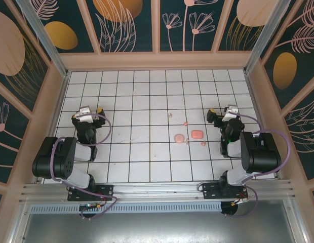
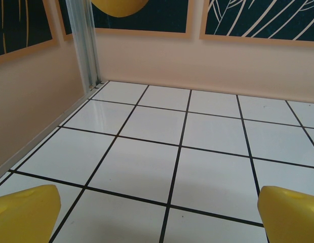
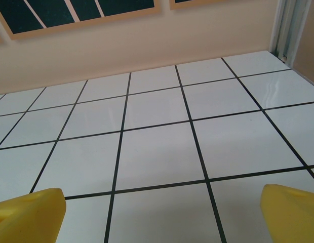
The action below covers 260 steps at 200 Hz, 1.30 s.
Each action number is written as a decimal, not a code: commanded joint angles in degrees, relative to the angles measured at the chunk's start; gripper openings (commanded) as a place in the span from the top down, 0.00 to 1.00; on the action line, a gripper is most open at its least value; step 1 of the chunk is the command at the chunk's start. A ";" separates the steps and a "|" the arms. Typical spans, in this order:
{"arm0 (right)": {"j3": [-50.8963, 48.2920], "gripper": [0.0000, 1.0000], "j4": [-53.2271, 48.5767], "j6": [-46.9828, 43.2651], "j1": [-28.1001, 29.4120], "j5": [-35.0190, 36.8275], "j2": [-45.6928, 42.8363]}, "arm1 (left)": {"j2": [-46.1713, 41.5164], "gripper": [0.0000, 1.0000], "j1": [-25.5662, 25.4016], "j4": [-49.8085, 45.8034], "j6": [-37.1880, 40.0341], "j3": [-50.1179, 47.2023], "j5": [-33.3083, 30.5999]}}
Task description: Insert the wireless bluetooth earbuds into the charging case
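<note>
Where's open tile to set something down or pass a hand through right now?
Free: the tiles between the left gripper and the pink disc, the far rows along the back wall, the near rows by the rail. Crowded: just left of the right gripper, where disc, salmon block and tiny earbuds lie scattered.

You could not tell the shape of the wireless bluetooth earbuds [image 1: 185, 123], mere pink specks from above, and the bottom edge cut off the left gripper's fingertips [image 2: 25, 215] and the right gripper's fingertips [image 3: 28, 215].
</note>
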 commanded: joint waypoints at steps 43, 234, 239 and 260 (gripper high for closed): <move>0.59 0.01 1.10 -0.77 0.02 0.03 -0.18 | -0.56 0.01 0.45 0.68 -0.43 0.89 0.71; 41.12 0.01 -94.06 16.93 8.01 5.02 -20.11 | -14.81 0.21 -14.73 -52.96 -10.94 23.81 9.38; 41.99 0.01 -97.18 17.72 9.46 5.04 -20.21 | -14.32 0.21 -15.72 -54.19 -11.12 24.36 10.37; 43.38 0.01 -107.02 21.00 16.13 6.79 -19.77 | -12.88 0.22 -18.58 -58.40 -12.53 25.90 12.66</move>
